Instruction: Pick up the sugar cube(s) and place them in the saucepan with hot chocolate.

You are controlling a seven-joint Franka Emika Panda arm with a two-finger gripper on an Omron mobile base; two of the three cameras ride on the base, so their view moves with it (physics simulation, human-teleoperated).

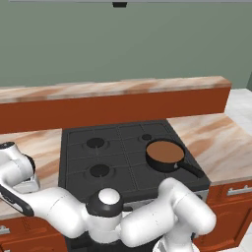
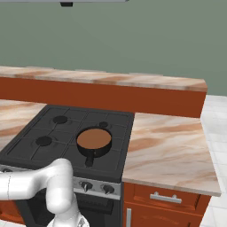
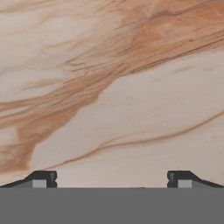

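Observation:
The saucepan with hot chocolate [image 1: 165,152] [image 2: 93,139] is a small black pan with a flat brown surface, standing on the stove's front right burner with its straight handle toward the front edge. My arm reaches far left, over the marble counter [image 3: 113,87] beside the stove. In the hand view my gripper [image 3: 111,179] is open, its two dark fingertips [image 3: 43,178] wide apart close above bare marble, nothing between them. The sugar cube is out of view.
The black stove [image 1: 98,147] [image 2: 57,133] has several burners and knobs [image 2: 84,186] on its front. Marble counter [image 2: 168,146] runs on both sides, with a raised red-brown ledge [image 1: 118,106] behind. My white arm links [image 1: 162,216] cross in front of the stove.

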